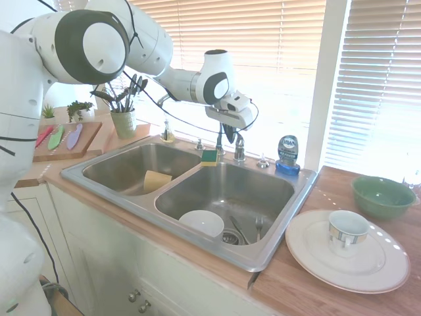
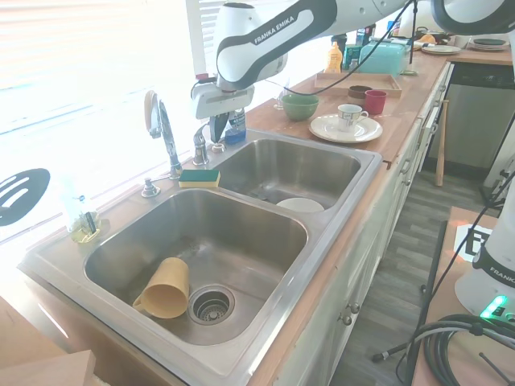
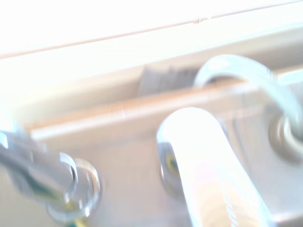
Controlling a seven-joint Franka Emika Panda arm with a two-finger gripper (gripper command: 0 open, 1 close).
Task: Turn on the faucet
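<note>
The faucet (image 2: pixel 158 121) is chrome, with a tall thin arched spout, and stands on the back rim of the double sink (image 2: pixel 265 326). Its short lever handle (image 2: pixel 200 143) sits just beside the spout base. In the first exterior view the spout (image 1: pixel 219 141) and handle (image 1: pixel 239 150) show under my wrist. My gripper (image 1: pixel 230 138) hangs fingers-down right above the handle, shut with nothing held; from the other side the gripper (image 2: pixel 217 135) is just behind the handle. The wrist view shows the handle (image 3: pixel 203 161) blurred and very close.
A blue dish soap bottle (image 1: pixel 288 153) stands close behind the gripper. A green-yellow sponge (image 2: pixel 199 178) lies at the faucet base, near a low chrome knob (image 1: pixel 262 161). One basin holds a white bowl (image 1: pixel 202 222), the other a yellow cup (image 2: pixel 165 288). A plate (image 1: pixel 309 247) and green bowl (image 1: pixel 383 195) sit on the counter.
</note>
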